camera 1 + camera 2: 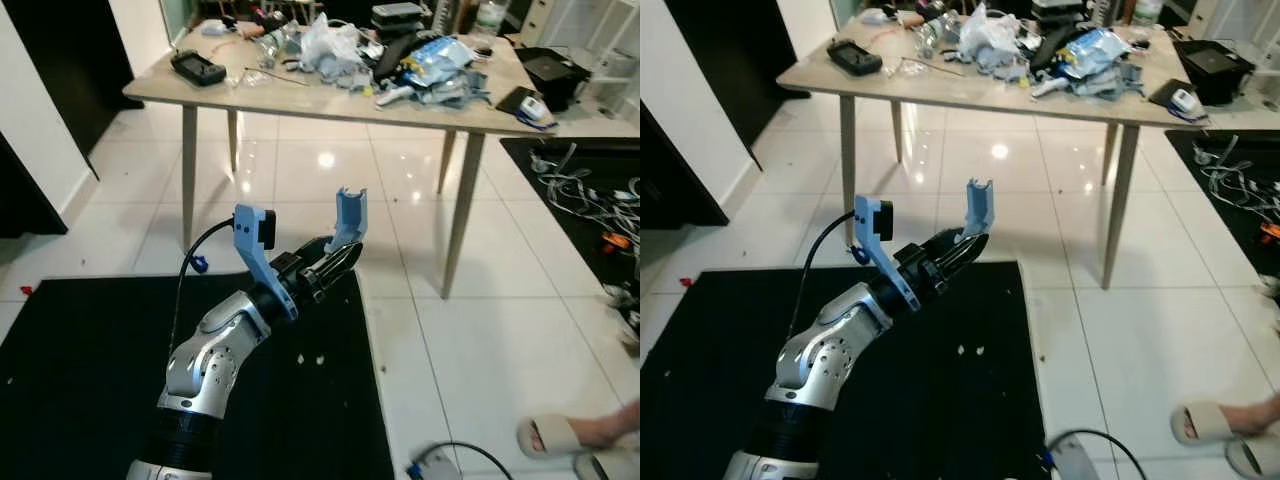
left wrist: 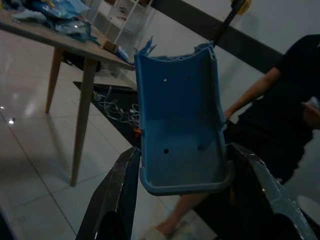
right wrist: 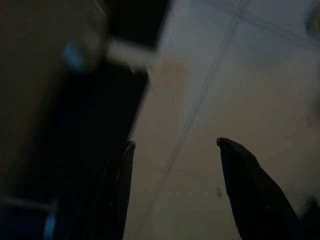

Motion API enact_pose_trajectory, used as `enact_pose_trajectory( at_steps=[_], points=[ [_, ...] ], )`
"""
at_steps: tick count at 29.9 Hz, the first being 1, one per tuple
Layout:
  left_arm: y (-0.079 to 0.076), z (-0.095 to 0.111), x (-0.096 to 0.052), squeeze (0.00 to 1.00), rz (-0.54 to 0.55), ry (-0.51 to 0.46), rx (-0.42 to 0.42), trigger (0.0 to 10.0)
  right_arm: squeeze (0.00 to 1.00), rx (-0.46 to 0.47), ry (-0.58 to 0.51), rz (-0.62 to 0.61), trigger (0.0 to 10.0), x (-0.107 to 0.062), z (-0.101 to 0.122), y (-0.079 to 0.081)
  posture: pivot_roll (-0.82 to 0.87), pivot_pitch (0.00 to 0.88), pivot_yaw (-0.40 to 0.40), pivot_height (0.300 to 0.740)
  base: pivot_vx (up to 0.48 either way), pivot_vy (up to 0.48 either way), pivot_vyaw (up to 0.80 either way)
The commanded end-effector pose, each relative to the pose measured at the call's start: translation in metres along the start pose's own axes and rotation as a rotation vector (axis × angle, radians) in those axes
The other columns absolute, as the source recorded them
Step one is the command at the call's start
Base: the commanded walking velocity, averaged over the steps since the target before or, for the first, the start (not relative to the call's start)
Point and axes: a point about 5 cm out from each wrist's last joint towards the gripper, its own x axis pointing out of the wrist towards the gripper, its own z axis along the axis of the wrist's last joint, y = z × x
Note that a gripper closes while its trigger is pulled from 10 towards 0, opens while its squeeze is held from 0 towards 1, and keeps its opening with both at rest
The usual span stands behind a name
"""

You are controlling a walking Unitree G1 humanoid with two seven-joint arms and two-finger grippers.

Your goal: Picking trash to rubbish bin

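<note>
Blue plastic, a broken channel-shaped piece (image 2: 180, 125) with a jagged upper edge and small holes, is standing upright between the fingers (image 2: 117, 195) of the left gripper (image 1: 335, 258), which are closing on its lower end and holding it above the floor. The left arm (image 1: 215, 350) is reaching forward and up over a black mat (image 1: 90, 370) that is lying on white glossy floor tiles (image 1: 480, 340). Ahead of the held piece, a wooden surface (image 1: 200, 92) on slim legs is carrying a heap of clutter: a white plastic bag (image 1: 330, 40), blue wrappers (image 1: 440, 60), and a dark handheld device (image 1: 197, 68) near its left end. Cables (image 1: 590, 195) are lying tangled on a second dark mat to the right of it. A person's foot in a pale slipper (image 1: 560, 437) is resting on the tiles at the lower right; in the left wrist view a person in dark clothing (image 2: 285, 115) is sitting behind the piece. The right gripper (image 3: 175, 150) is hanging over pale tiles in dim light, its fingers (image 3: 245, 185) standing wide apart and holding nothing.
</note>
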Motion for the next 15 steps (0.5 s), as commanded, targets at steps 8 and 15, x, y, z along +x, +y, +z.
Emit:
enact_pose_trajectory(
  at_steps=[8, 15],
  points=[
    [0.005, -0.002, -0.003, 0.00, 0.034, -0.007, -0.007, 10.0, 0.00, 0.035, -0.016, 0.044, 10.0, 0.002, 0.005, 0.016, 0.05, 0.077, -0.009, 0.740, -0.348, 0.000, 0.00],
    [0.013, 0.000, -0.004, 0.00, 0.093, -0.024, -0.010, 10.0, 0.00, 0.047, -0.046, 0.049, 10.0, 0.002, 0.014, 0.017, 0.05, 0.081, -0.012, 0.740, 0.000, 0.000, 0.40]
  ],
)
